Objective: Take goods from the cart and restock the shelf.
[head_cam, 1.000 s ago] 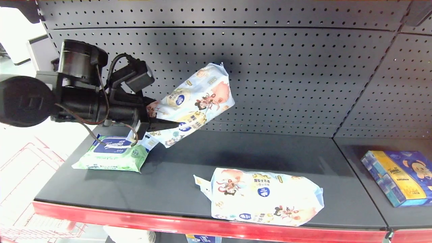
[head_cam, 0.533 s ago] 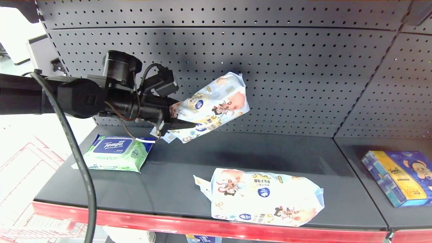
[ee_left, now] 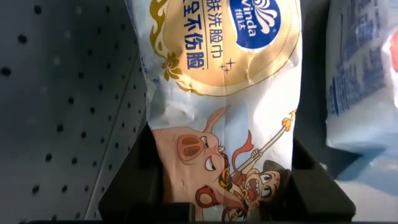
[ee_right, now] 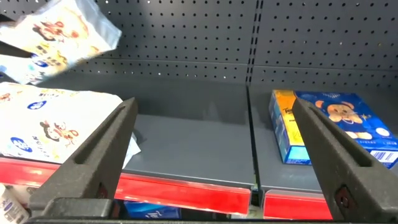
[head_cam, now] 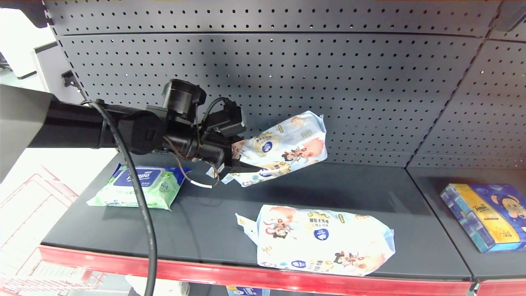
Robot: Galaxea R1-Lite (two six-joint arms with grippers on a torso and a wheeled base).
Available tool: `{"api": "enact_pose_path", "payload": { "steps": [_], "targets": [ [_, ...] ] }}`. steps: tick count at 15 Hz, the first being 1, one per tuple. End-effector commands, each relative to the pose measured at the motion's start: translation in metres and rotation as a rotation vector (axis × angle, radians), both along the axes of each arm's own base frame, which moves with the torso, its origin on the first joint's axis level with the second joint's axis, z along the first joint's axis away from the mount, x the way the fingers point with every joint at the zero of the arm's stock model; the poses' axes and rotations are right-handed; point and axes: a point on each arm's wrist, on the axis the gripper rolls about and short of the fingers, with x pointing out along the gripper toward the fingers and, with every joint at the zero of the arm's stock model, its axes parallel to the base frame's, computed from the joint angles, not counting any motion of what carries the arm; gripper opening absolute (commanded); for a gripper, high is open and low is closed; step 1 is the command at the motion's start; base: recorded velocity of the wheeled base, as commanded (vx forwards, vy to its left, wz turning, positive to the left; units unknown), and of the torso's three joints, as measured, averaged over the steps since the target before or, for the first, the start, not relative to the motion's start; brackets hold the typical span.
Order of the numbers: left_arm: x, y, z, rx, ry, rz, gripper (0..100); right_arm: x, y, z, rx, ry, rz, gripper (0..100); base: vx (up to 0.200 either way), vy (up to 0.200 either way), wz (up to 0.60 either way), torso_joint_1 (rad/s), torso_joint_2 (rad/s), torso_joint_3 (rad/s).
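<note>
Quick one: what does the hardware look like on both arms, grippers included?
Left arm: matte black, round joint housings, a boxy black wrist camera, one thick black cable and thin brownish wires. Left gripper: black tapering fingers. Right gripper: two long, flat, dark grey fingers with angular edges.

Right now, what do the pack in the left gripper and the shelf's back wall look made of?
Held pack: soft glossy plastic film, going by its creases and crimped end. Back wall: probably painted metal, matte dark grey, with rows of punched holes.
</note>
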Motion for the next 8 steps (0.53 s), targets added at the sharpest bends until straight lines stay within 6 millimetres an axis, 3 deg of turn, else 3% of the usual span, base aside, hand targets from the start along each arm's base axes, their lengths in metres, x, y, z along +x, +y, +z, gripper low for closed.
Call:
{"api": "enact_pose_path", "payload": {
  "steps": [1, 5, 8],
  "targets": [
    [0.009, -0.010, -0.007, 0.003, -0.004, -0.016, 0, 0.000, 0.000, 0.000, 0.001, 0.003, 0.001, 100, 0.000, 0.000, 0.00, 0.000, 0.00, 0.000],
    [0.004, -0.036, -0.014, 0.008, 0.007, -0.075, 0, 0.000, 0.000, -0.001, 0.001, 0.005, 0.002, 100, 0.000, 0.000, 0.00, 0.000, 0.00, 0.000],
    [0.003, -0.043, -0.021, 0.019, 0.018, -0.086, 0, -0.001, 0.000, -0.003, -0.001, -0.003, 0.002, 100, 0.000, 0.000, 0.00, 0.000, 0.00, 0.000]
  ]
}}
